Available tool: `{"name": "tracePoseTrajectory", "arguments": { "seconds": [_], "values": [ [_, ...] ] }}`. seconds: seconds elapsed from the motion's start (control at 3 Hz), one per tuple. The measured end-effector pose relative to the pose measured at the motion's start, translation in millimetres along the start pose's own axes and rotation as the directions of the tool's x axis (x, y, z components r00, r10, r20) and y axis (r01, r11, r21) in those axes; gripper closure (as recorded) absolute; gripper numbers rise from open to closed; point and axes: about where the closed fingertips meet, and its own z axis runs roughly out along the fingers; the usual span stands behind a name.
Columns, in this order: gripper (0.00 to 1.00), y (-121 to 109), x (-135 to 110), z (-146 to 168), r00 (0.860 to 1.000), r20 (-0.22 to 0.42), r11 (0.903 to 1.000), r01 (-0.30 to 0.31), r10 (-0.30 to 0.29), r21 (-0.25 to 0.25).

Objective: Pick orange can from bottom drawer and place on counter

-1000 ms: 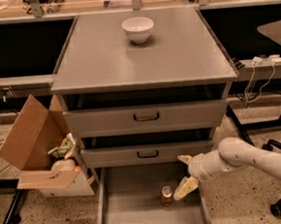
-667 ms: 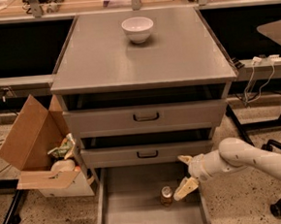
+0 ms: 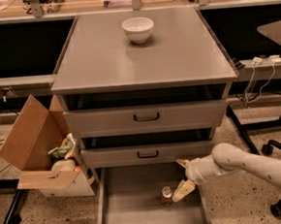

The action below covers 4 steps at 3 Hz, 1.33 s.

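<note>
The hand (image 3: 177,180) was held low over the right side of the bottom drawer (image 3: 134,216). Its two fingers were spread apart, with the lower one angled down just beside the orange can (image 3: 166,195); contact could not be judged. One orange can was seen, stood upright on the drawer floor, right of centre. Above that one pulled-out drawer, two drawer fronts (image 3: 189,115) were counted, each fitted with one black handle. One white bowl (image 3: 138,29) was set on the grey bench (image 3: 102,63). One cardboard box (image 3: 30,137) was placed on the floor at the left.
</note>
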Motion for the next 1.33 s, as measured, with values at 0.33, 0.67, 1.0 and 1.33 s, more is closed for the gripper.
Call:
{"name": "tracePoseTrajectory", "arguments": {
  "seconds": [0.33, 0.67, 1.0, 1.33],
  "values": [
    [0.0, -12, 35, 33, 1.0, 0.005, 1.0, 0.004, -0.004, -0.005],
    [0.0, -17, 65, 63, 1.0, 0.008, 0.9999, 0.011, -0.011, -0.006],
    [0.0, -21, 88, 90, 1.0, 0.018, 0.9998, 0.018, -0.018, -0.006],
    [0.0, -30, 103, 111, 0.999, 0.038, 0.9997, 0.019, -0.02, 0.016]
  ]
}}
